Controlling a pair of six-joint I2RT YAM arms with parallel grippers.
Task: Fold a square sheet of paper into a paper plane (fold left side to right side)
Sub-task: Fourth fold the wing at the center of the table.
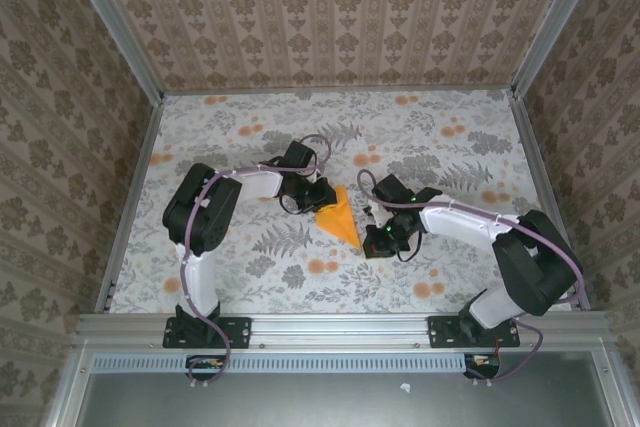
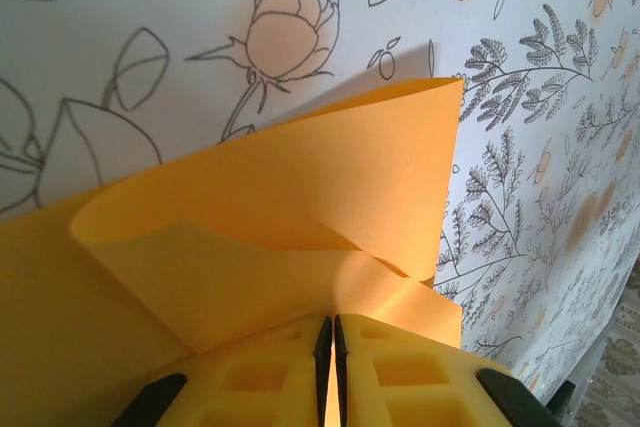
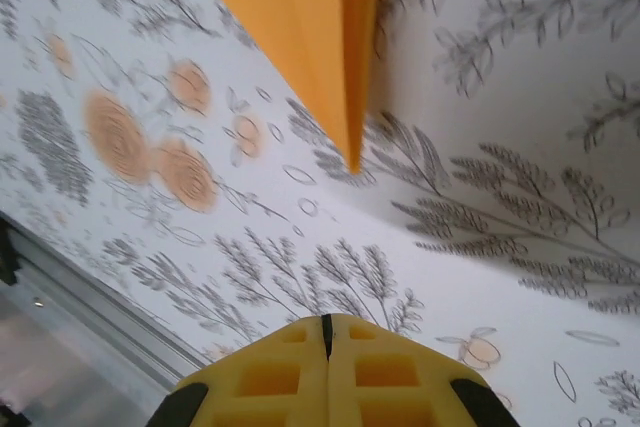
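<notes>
One paper sheet [image 1: 340,218] pinched by L fingers [image 2: 260,379]; R fingers [image 3: 270,379] closed.

Reaching toward table centre with left arm [image 1: 205,212], elbow folded outward, wrist turned right. Pinching edge of orange paper [image 2: 300,207] in left gripper [image 2: 333,325], yellow fingers [image 2: 260,377] all but touching. Reaching in from the opposite side with right arm [image 1: 520,257], forearm stretched left, wrist low. Holding right gripper [image 3: 327,325] pressed fully together, empty, near the left gripper.
</notes>
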